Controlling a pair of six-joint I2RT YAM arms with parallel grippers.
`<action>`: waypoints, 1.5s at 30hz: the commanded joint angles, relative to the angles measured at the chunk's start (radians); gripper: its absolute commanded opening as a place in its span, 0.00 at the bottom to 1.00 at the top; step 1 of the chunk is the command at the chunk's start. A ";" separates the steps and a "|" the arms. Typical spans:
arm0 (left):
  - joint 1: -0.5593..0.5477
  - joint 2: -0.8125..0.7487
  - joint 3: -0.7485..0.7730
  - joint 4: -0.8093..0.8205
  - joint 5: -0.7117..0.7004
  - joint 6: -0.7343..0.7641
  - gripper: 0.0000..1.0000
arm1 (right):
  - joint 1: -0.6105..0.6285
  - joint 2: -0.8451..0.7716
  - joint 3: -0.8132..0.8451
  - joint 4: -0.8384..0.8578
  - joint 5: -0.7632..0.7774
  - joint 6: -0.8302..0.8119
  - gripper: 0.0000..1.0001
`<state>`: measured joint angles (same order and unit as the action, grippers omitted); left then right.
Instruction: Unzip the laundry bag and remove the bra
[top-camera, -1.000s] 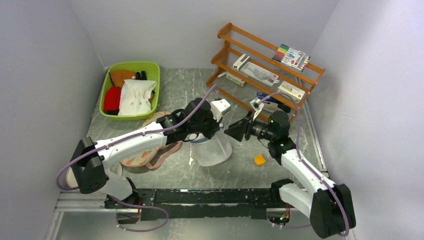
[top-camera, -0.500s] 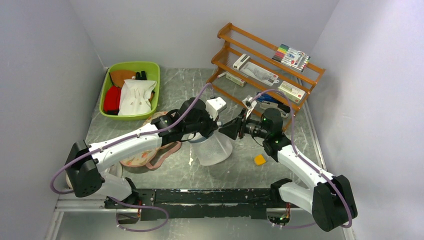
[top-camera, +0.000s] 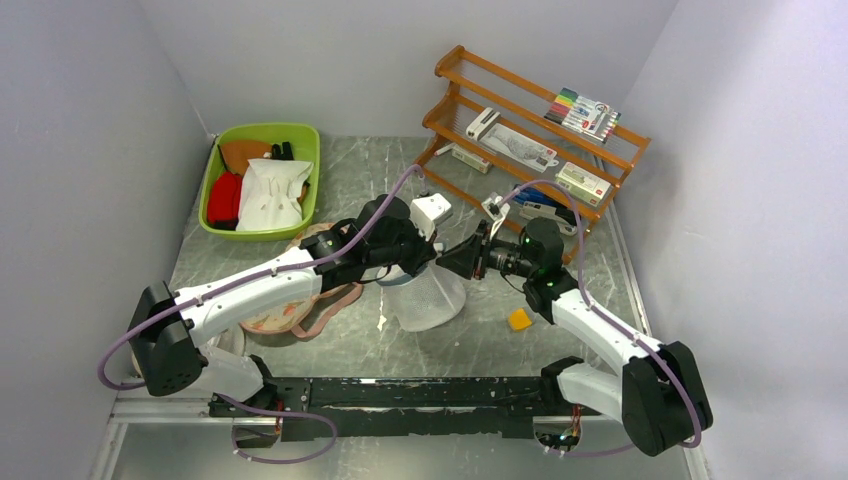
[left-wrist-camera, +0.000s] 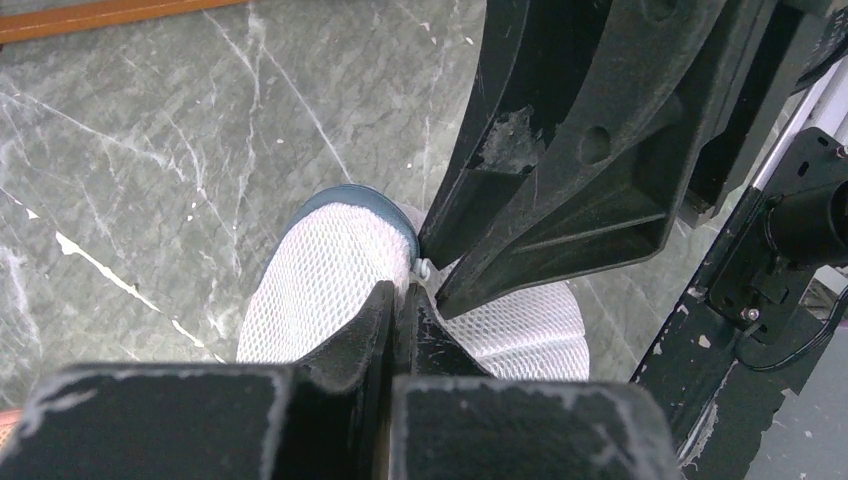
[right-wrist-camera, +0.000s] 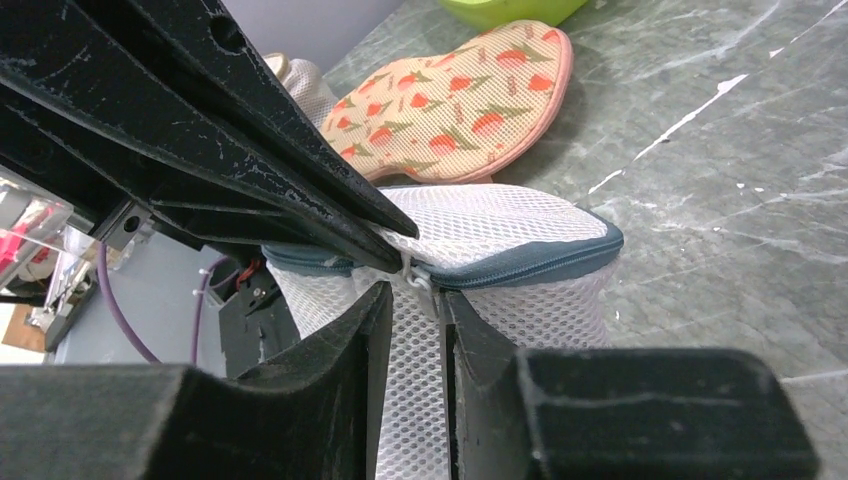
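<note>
The laundry bag (top-camera: 428, 298) is a white mesh pod with a dark zipper rim (right-wrist-camera: 530, 262), standing mid-table. My left gripper (top-camera: 414, 264) is shut on its top edge, the fingertips pinching mesh and rim (left-wrist-camera: 398, 300). My right gripper (top-camera: 452, 262) comes in from the right, its jaws a narrow gap apart (right-wrist-camera: 412, 300). The small metal zipper pull (right-wrist-camera: 413, 278) sits at its fingertips, not clamped. The pull also shows in the left wrist view (left-wrist-camera: 424, 269). The zipper looks closed. The bra is hidden from view.
A floral pad with pink edging (top-camera: 300, 302) lies just left of the bag. A green bin (top-camera: 262, 128) with red and white cloths stands back left. A wooden rack (top-camera: 530, 110) with boxes and markers stands back right. A small yellow piece (top-camera: 519, 319) lies right of the bag.
My right gripper has moved left to the bag's top and met my left gripper there. My left gripper stayed almost in place, still holding the bag.
</note>
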<state>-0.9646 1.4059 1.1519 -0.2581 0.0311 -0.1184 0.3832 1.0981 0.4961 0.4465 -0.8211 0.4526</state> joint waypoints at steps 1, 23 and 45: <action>0.006 -0.014 0.020 0.049 0.038 -0.012 0.07 | 0.012 0.007 -0.014 0.068 -0.010 0.026 0.21; 0.006 -0.054 0.009 -0.024 -0.022 0.004 0.07 | -0.006 0.058 0.133 -0.301 0.489 -0.074 0.00; 0.061 0.038 0.179 -0.210 -0.037 -0.268 0.59 | 0.027 -0.079 0.067 0.022 0.136 0.001 0.00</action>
<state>-0.9123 1.4380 1.3453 -0.4496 -0.0402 -0.3119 0.4015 1.0336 0.5659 0.3992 -0.6563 0.4381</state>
